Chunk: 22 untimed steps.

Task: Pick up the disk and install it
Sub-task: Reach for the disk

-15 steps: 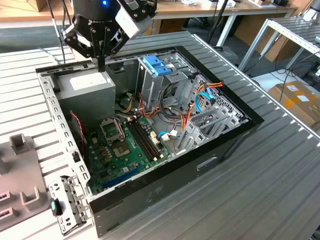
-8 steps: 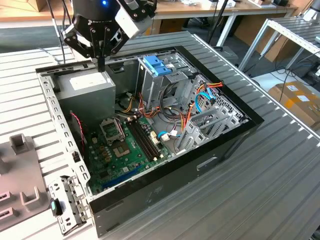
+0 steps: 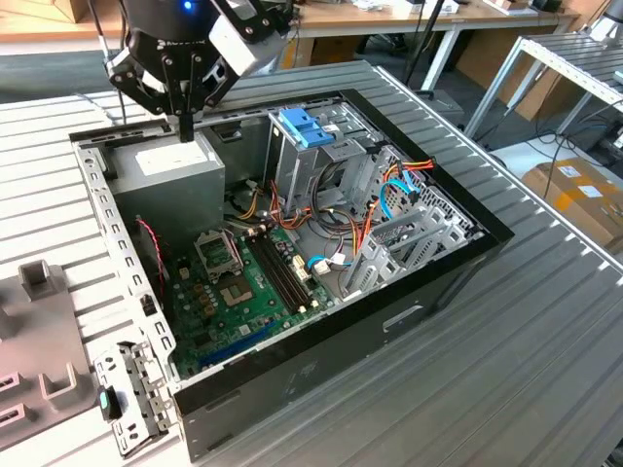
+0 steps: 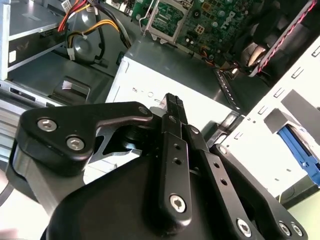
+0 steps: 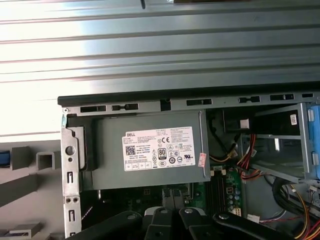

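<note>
My gripper (image 3: 185,125) hangs shut and holds nothing. It is just above the back top edge of the large grey power-supply box (image 3: 173,173) in the open computer case (image 3: 389,321). In the second wrist view the closed fingertips (image 4: 173,103) point at the box's pale label (image 4: 150,92). The disk as a whole is out of view. A strip of blue plastic (image 4: 300,145) shows beyond the case's perforated side rail. Another blue strip (image 5: 4,159) shows by a grey fixture, and I cannot tell whether either is the disk's rail.
A tall metal drive cage with a blue latch (image 3: 307,126) stands mid-case, with orange and blue cables (image 3: 394,185) beside it. The green motherboard (image 3: 243,292) lies low in the case. A grey slotted fixture (image 3: 34,331) sits on the table at the exterior view's left.
</note>
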### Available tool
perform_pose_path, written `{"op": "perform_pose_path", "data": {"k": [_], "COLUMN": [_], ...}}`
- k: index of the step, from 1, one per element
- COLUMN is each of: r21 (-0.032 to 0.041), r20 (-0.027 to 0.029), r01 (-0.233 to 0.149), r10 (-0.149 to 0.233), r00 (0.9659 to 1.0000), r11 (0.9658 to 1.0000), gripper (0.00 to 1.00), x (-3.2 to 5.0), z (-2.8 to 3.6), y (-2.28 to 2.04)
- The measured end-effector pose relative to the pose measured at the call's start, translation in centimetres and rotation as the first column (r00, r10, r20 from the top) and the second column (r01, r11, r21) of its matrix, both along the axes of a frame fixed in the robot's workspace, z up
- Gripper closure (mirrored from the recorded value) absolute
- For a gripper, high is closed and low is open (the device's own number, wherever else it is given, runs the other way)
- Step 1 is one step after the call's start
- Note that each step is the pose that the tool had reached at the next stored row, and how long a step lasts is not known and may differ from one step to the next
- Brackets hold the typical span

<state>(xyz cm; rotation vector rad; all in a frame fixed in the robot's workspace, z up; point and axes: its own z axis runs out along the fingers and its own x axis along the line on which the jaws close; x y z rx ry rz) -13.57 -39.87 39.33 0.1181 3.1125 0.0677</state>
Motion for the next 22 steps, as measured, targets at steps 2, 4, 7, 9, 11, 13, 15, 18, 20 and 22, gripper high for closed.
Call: {"op": "perform_pose_path", "data": {"k": [2,4,7,9,11,13,15,18,20,22], "r21": [0.0,-0.0001,0.0,0.0,0.0,0.0,0.0,-0.0001,0.0,0.0], "r20": [0.0,0.0,0.0001,0.0,0.0,0.0,0.0,-0.0001,0.0,0.0], "r01": [0.0,0.0,0.0,0.0,0.0,0.0,0.0,0.0,0.0,0.0], "r10": [0.0,0.0,0.0,0.0,0.0,0.0,0.0,0.0,0.0,0.0], "r00": [1.0,1.0,1.0,1.0,1.0,1.0,1.0,1.0,1.0,1.0], "r11": [1.0,1.0,1.0,1.0,1.0,1.0,1.0,1.0,1.0,1.0], "gripper": [0.89,0.89,0.89,0.89,0.89,0.89,0.89,0.89,0.89,0.89], "x": [-0.41,-0.85,-1.39,-1.57,-1.8,-2.07,-2.24,-2.29,-2.29,-2.29], "z": [0.0,0.0,0.0,0.0,0.0,0.0,0.0,0.0,0.0,0.0], "y": [0.02,0.06,0.08,0.09,0.12,0.15,0.18,0.19,0.19,0.19]}}
